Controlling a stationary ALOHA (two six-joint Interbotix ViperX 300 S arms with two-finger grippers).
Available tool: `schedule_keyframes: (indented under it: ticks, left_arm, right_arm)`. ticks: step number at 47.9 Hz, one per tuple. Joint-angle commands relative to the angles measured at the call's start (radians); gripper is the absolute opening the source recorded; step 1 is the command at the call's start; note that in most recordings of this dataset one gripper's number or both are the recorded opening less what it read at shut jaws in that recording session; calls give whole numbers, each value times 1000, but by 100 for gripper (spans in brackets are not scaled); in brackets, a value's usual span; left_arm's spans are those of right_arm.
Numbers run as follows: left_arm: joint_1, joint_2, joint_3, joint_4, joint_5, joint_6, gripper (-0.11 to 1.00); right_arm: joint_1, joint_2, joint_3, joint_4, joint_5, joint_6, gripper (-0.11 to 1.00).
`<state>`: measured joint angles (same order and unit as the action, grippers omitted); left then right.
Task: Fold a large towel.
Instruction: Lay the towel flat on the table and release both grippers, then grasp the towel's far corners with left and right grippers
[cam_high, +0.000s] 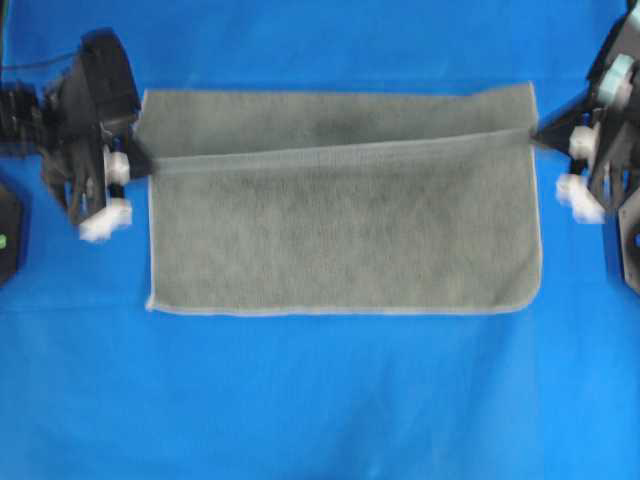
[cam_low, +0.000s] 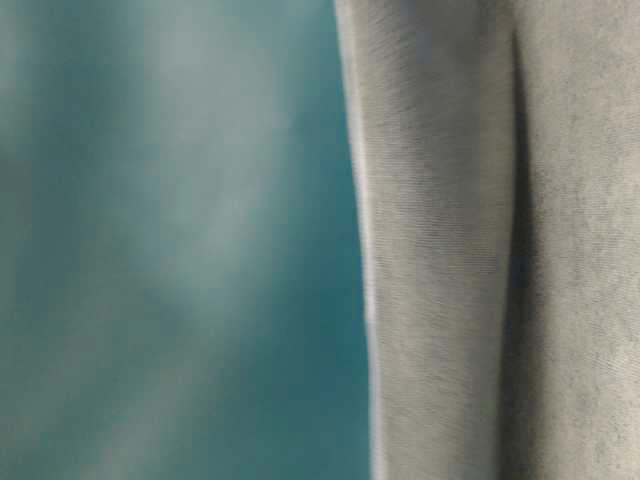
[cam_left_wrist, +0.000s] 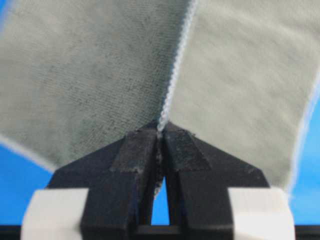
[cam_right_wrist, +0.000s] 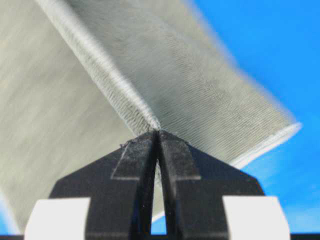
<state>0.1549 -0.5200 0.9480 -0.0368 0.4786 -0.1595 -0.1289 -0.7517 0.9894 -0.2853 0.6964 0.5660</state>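
The large grey-green towel (cam_high: 340, 235) lies spread on the blue sheet, with its upper layer's pale stitched edge stretched taut across it between the two grippers. My left gripper (cam_high: 145, 160) is shut on that edge at the towel's left side; the wrist view shows the jaws (cam_left_wrist: 160, 132) pinching the stitched hem of the towel (cam_left_wrist: 100, 70). My right gripper (cam_high: 535, 135) is shut on the edge at the right side; its jaws (cam_right_wrist: 158, 132) pinch a ridge of the towel (cam_right_wrist: 60, 125). The table-level view shows towel (cam_low: 470, 250) close up in its right half, hanging in a fold.
The bright blue sheet (cam_high: 320, 400) covers the whole table. The left arm's body (cam_high: 85, 110) stands at the left edge and the right arm's body (cam_high: 610, 170) at the right edge. A dark block (cam_high: 5, 235) sits at the far left.
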Motion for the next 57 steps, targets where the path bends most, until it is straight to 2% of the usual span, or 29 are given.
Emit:
schedule_keyframes:
  ticks: [1,5,10,22,32,41,43,49,54,57]
  left_arm:
    - [-77,23,32,-2,-91,-52,0]
    - [-121,46,49,-2,-137,-103,0]
    - [-166,61,61,-2,-141,-156,1]
    - [-258,80,66,-2,-158,-241,0]
    - [-360,89,63,0,-173,-298,1]
    - [-344,127,61,8,-189,-291,2]
    - [-336,143,60,9,-189,-291,5]
    - [-333,163,46,8,-189,-288,32]
    - [-333,158,26,8,-189,-282,62]
    - [-333,141,12,8,-183,-268,73]
  right_arm:
    - [49,21,49,72,-58,3,3]
    - [77,43,91,146,-112,17,3]
    - [107,67,126,209,-156,28,3]
    - [210,84,149,298,-170,48,3]
    - [296,95,147,313,-210,114,3]
    - [298,147,149,288,-242,124,3]
    - [298,163,149,285,-244,127,3]
    - [298,206,132,287,-253,143,5]
    - [298,209,120,275,-261,149,37]
    - [298,186,103,244,-252,147,57]
